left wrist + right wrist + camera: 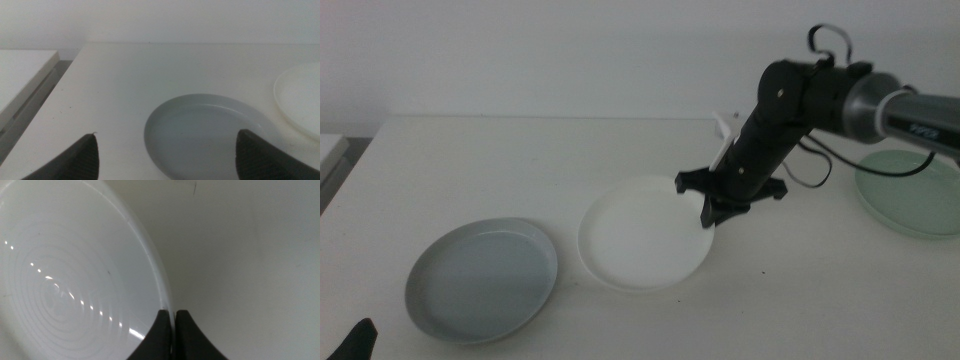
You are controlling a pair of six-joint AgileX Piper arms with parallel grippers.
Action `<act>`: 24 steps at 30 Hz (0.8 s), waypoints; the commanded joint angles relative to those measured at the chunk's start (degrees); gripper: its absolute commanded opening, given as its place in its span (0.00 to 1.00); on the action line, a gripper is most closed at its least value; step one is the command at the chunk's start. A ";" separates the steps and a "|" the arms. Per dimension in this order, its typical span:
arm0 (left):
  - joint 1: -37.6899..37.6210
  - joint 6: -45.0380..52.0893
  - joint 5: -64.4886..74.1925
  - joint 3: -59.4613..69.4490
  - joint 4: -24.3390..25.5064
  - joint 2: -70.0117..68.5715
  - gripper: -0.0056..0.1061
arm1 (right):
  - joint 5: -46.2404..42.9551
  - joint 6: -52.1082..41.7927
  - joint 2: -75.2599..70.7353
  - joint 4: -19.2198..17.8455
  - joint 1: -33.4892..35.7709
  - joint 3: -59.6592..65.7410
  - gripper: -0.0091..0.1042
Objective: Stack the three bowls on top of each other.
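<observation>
The white bowl (642, 236) lies in the middle of the table. My right gripper (708, 217) is down at its right rim; in the right wrist view the jaws (172, 330) are pinched on the white bowl's rim (159, 282). The grey-blue bowl (480, 277) lies on the table at the front left, to the left of the white one. It also shows in the left wrist view (205, 132). The mint green bowl (912, 192) lies at the far right edge. My left gripper (167, 157) is open and empty, waiting at the front left corner (355, 340).
A small white object (725, 127) sticks up from the right arm. A white board (22, 80) lies beside the table's left edge, separated by a gap. A black cable (815, 160) hangs from the right arm.
</observation>
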 commanded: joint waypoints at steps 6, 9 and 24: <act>-0.01 -0.01 -0.77 -0.02 0.03 -0.21 0.89 | -0.17 -0.65 2.48 -0.03 0.07 -0.48 0.09; -0.01 -0.01 -0.77 -0.02 0.03 -0.21 0.89 | -0.40 -0.65 2.38 -0.84 -0.04 -0.58 0.20; -0.01 -0.03 -0.87 -0.02 0.03 -0.21 0.89 | 9.20 -2.04 -8.42 -17.30 -15.11 -12.58 0.90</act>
